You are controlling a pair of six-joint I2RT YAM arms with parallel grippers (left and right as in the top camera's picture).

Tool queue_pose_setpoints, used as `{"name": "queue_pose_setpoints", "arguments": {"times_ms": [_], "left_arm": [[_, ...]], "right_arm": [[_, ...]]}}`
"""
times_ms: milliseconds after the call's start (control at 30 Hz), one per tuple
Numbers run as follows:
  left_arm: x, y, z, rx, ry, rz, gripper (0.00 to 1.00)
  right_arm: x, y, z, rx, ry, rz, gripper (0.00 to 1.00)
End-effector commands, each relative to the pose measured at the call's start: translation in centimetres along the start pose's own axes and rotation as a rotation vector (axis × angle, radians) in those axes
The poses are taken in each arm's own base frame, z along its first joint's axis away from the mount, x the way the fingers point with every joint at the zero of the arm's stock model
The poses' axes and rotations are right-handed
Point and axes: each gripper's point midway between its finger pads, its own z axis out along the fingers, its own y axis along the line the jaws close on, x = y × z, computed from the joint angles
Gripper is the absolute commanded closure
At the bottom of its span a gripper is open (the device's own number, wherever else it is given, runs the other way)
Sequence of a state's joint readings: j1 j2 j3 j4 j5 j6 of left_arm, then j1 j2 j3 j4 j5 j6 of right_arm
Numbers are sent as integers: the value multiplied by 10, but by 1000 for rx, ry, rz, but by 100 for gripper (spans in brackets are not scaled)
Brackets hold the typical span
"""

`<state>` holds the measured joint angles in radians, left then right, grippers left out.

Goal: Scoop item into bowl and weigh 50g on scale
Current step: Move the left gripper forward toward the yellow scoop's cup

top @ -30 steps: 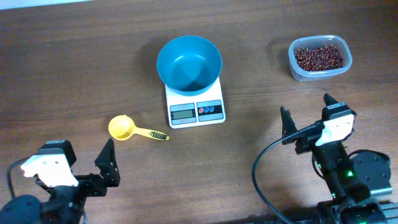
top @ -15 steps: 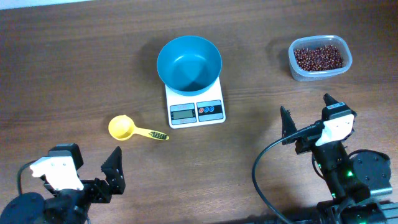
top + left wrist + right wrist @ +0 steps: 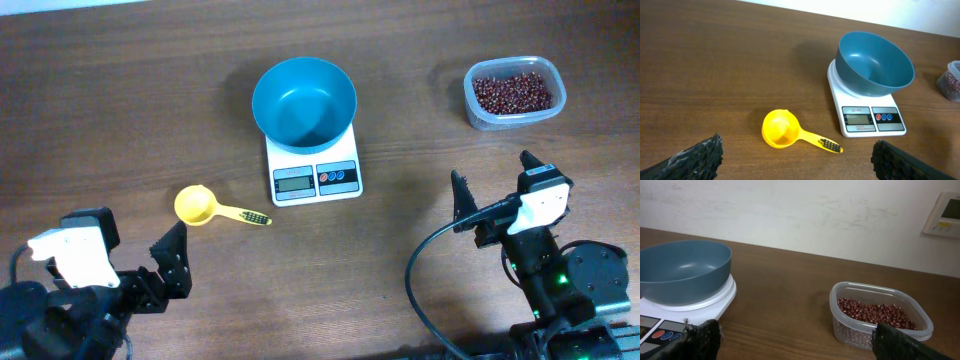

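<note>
The teal-blue bowl [image 3: 304, 100] stands empty on the white scale [image 3: 315, 179] at mid-table. The dark red-brown beans [image 3: 512, 92] lie in a clear tub [image 3: 552, 108] at the far right. My left gripper [image 3: 127, 243] hovers open near the front left edge, with nothing between its fingers [image 3: 696, 160]. Just ahead of it lies a yellow scoop [image 3: 780, 129], handle pointing right. My right gripper [image 3: 491, 170] is open and empty at the front right, in front of the tub; its wrist view shows the bowl [image 3: 685, 270] at left and the beans [image 3: 872, 313] at right.
The scale's display and its red and blue buttons [image 3: 338, 176] face the front edge. A black cable [image 3: 425, 270] loops beside the right arm. A pale wall with a wall-mounted panel [image 3: 945, 215] stands behind the table's far edge.
My left gripper drifted a little right and toward the front edge, then back left, staying open. The right arm, bowl, scoop and tub have not moved.
</note>
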<state>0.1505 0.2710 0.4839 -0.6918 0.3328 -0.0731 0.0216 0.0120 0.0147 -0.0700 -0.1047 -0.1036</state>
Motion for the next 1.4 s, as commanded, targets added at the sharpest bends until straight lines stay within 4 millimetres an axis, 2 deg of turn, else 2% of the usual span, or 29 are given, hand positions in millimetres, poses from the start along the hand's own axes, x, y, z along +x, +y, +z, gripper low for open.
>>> {"name": "queue_pose_setpoints", "arguments": {"times_ms": [0, 1367], "left_arm": [[-4, -1, -2, -2, 7, -8, 1], [5, 0, -2, -5, 41, -20, 1]], "right_arm": [[2, 2, 0, -7, 0, 10, 1], [2, 2, 0, -7, 0, 10, 1]]}}
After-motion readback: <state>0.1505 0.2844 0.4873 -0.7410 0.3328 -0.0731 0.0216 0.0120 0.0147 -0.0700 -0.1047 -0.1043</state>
